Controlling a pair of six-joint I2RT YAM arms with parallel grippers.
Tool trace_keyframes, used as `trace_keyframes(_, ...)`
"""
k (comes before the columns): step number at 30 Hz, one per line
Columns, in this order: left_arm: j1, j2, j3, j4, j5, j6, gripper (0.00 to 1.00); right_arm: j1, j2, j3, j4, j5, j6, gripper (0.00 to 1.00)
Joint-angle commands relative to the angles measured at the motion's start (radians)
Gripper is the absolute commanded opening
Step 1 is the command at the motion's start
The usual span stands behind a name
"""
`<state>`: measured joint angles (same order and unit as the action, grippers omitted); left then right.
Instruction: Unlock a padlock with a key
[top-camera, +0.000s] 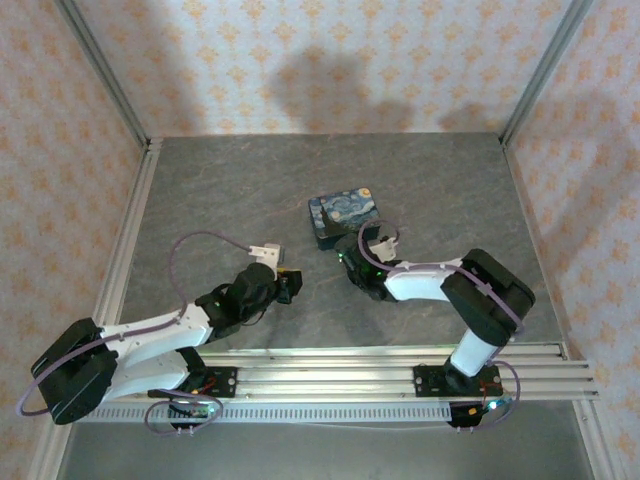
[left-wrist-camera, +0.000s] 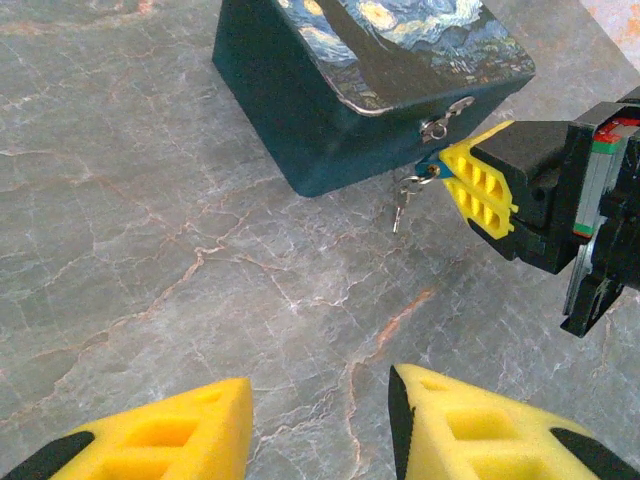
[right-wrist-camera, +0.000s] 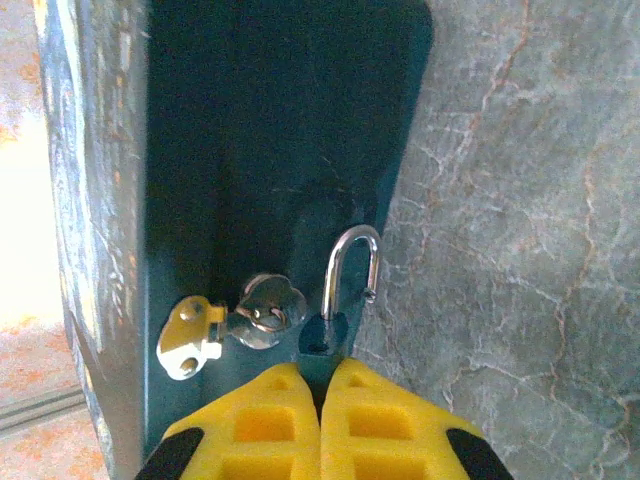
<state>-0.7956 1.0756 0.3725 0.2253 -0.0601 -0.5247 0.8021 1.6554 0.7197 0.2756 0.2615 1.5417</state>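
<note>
Yellow-padded, your right claw (right-wrist-camera: 320, 385) was clamped tight on the padlock (right-wrist-camera: 322, 335), whose shackle looked sprung. The box's latch sat just left of its fingertips. Your left claw (left-wrist-camera: 320, 430) stood open, well short. You did best to grip firmly and confirm the shackle swung free.

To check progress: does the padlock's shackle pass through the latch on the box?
No, the shackle of the padlock stands apart from the latch, one end hanging free.
</note>
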Motion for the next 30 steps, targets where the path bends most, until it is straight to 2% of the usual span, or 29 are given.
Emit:
trace_keyframes(1,0.010,-0.034,-0.021,-0.032,-0.039,0.006,0.41,0.002,-0.081,0.030,-0.049,0.015,-0.058,0.00)
trace_keyframes(10,0.012,-0.049,-0.030,-0.040,-0.052,0.006,0.42,0.002,-0.187,-0.019,-0.098,0.139,-0.068,0.00)
trace_keyframes(15,0.011,-0.049,-0.013,-0.061,-0.050,0.015,0.43,-0.013,-0.215,-0.015,-0.137,0.120,-0.126,0.00)
trace_keyframes(18,0.013,-0.066,0.023,-0.136,-0.060,0.044,0.45,-0.066,-0.274,0.005,-0.232,0.042,-0.270,0.00)
trace_keyframes(21,0.029,-0.087,0.083,-0.252,-0.093,0.081,0.56,-0.126,-0.353,0.054,-0.398,-0.048,-0.469,0.00)
trace_keyframes(22,0.041,-0.091,0.106,-0.297,-0.106,0.087,0.92,-0.144,-0.377,0.078,-0.468,-0.078,-0.535,0.00)
trace_keyframes(23,0.058,-0.092,0.131,-0.338,-0.118,0.089,1.00,-0.163,-0.399,0.101,-0.540,-0.108,-0.600,0.00)
trace_keyframes(26,0.119,-0.081,0.198,-0.430,-0.116,0.096,1.00,-0.204,-0.452,0.138,-0.691,-0.224,-0.767,0.00)
trace_keyframes(30,0.174,-0.040,0.282,-0.517,-0.112,0.111,1.00,-0.219,-0.506,0.129,-0.784,-0.411,-0.924,0.00)
